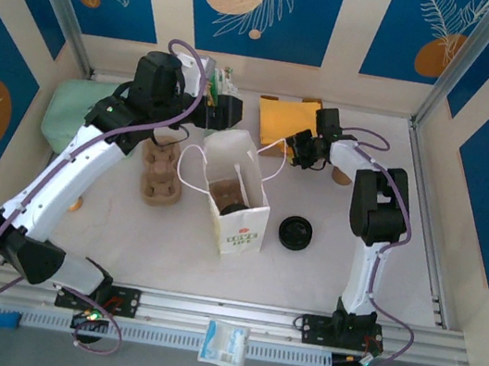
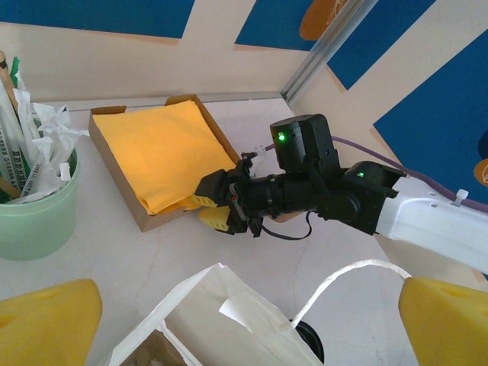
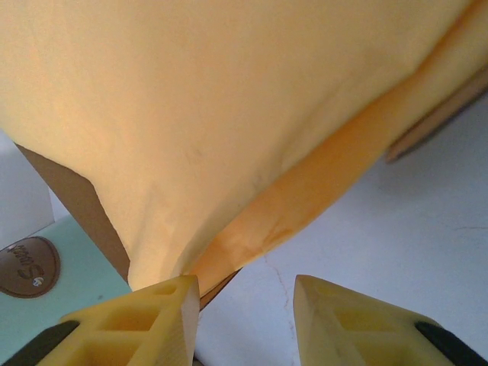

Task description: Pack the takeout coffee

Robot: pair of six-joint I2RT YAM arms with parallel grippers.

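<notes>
**mugwatcher:** Can anyone make out what's in each container? Going by the overhead view, with the white paper bag (image 1: 241, 229) as the middle of the clock.

**beanbot42:** The bag stands upright and open, with its string handles flopped outward. Down inside there's something brown with a dark round top. That looks like the takeout coffee (image 1: 230, 204) with a lid on, but it's too small to swear to. At 1 o'clock from the bag is a shallow cardboard box (image 2: 123, 179) holding a stack of yellow napkins (image 2: 164, 149), with one corner drooping over the box's edge. At 11 o'clock a pale green tub (image 2: 38, 221) is stuffed with paper-wrapped sticks (image 2: 27, 145). Could be straws or stirrers, can't tell.

**mugwatcher:** And the loose stuff?

**beanbot42:** A brown pulp carrier (image 1: 160, 174) lies flat at 9 o'clock, near the bag. A black lid (image 1: 295, 232) sits on the table at 4 o'clock, just beside the bag.

**mugwatcher:** Grippers?

**beanbot42:** The left gripper (image 2: 248, 305) hangs by the bag's far rim, fingers spread wide with nothing held. The right gripper (image 3: 248, 305) is at the corner of the napkin box, fingers partway apart. The drooping napkin corner sits right at the tip of one finger (image 3: 175, 309). Bare table shows through the gap, so it isn't pinching anything.
</notes>
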